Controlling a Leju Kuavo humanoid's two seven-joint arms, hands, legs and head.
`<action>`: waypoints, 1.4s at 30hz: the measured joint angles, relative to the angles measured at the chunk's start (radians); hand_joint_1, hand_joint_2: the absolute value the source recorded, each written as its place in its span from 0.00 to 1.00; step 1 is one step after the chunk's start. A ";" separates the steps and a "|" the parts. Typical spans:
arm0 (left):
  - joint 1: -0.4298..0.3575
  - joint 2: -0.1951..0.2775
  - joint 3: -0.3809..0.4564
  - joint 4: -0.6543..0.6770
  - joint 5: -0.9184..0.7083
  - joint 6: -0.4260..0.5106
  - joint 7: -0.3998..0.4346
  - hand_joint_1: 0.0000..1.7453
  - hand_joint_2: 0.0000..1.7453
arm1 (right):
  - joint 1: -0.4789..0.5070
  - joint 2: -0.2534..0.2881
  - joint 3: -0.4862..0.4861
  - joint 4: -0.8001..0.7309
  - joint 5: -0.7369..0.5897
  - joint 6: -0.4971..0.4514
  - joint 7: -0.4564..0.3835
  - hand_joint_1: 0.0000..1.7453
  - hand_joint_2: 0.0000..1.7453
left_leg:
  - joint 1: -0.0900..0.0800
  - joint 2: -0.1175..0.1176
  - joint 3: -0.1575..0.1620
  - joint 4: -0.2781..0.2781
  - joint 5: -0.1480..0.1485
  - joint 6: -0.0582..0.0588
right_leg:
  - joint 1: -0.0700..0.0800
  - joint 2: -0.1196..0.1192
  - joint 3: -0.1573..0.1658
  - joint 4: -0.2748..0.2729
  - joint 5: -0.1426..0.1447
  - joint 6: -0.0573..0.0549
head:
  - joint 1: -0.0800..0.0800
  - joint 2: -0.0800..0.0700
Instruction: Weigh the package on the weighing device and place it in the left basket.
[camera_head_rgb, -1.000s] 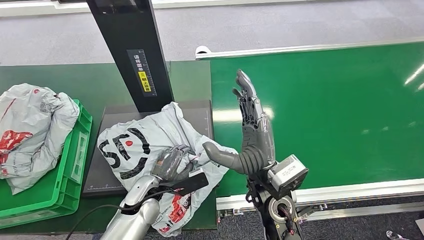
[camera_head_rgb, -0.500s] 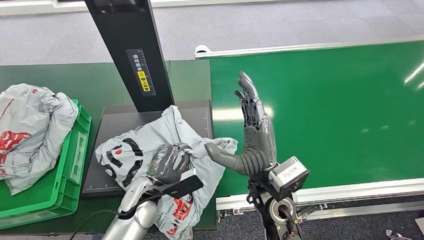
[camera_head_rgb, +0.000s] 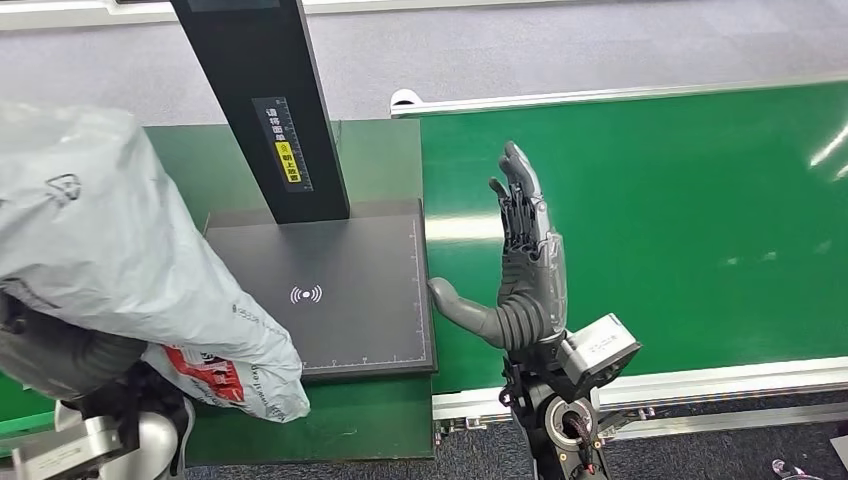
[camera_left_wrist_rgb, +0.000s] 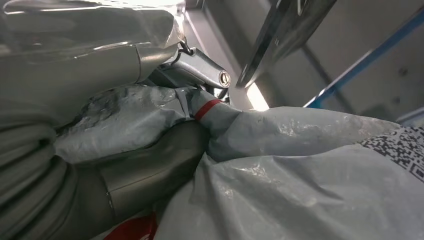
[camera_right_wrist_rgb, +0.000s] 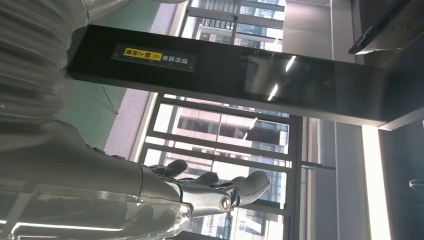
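Observation:
A large grey plastic package (camera_head_rgb: 110, 250) with red print hangs lifted at the left, above the table and close to the camera. It covers the spot where the green basket stood. My left hand (camera_head_rgb: 65, 355) is under it, and in the left wrist view that hand (camera_left_wrist_rgb: 130, 172) grips a bunched fold of the package (camera_left_wrist_rgb: 310, 195). The black weighing plate (camera_head_rgb: 330, 290) lies bare, with a white wireless mark at its middle. My right hand (camera_head_rgb: 525, 265) stands upright and holds nothing, fingers straight, just right of the plate over the conveyor's edge.
The scale's black post (camera_head_rgb: 265, 110) rises behind the plate, with a yellow label on it. A wide green conveyor belt (camera_head_rgb: 680, 220) runs to the right, framed by a silver rail (camera_head_rgb: 700, 380). Green tabletop (camera_head_rgb: 370, 420) lies in front of the plate.
My left hand has lifted the package off the weighing plate and carried it left and up, leaving the plate bare. My right hand has shifted slightly right and stays spread.

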 joint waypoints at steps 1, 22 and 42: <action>0.003 0.002 0.008 -0.011 0.003 0.000 -0.005 1.00 1.00 | 0.000 0.000 0.001 0.002 -0.001 0.000 0.000 0.00 1.00 | 0.000 0.000 0.000 0.000 0.000 0.000 | 0.000 0.000 0.000 0.000 0.000 0.000 | 0.000 0.000; -0.297 0.084 0.403 0.454 -0.184 0.000 0.216 1.00 1.00 | -0.025 0.001 0.040 0.035 -0.019 -0.002 -0.005 0.00 1.00 | 0.001 0.001 0.001 0.000 0.002 -0.002 | 0.001 0.001 0.000 0.001 0.002 -0.003 | 0.000 0.000; -0.604 0.327 1.072 1.291 -0.436 0.003 0.317 0.99 1.00 | -0.067 0.000 0.103 0.135 -0.076 -0.053 -0.005 0.00 1.00 | 0.003 0.008 0.001 0.000 0.002 -0.005 | 0.003 0.008 -0.004 0.004 0.003 -0.006 | 0.000 0.000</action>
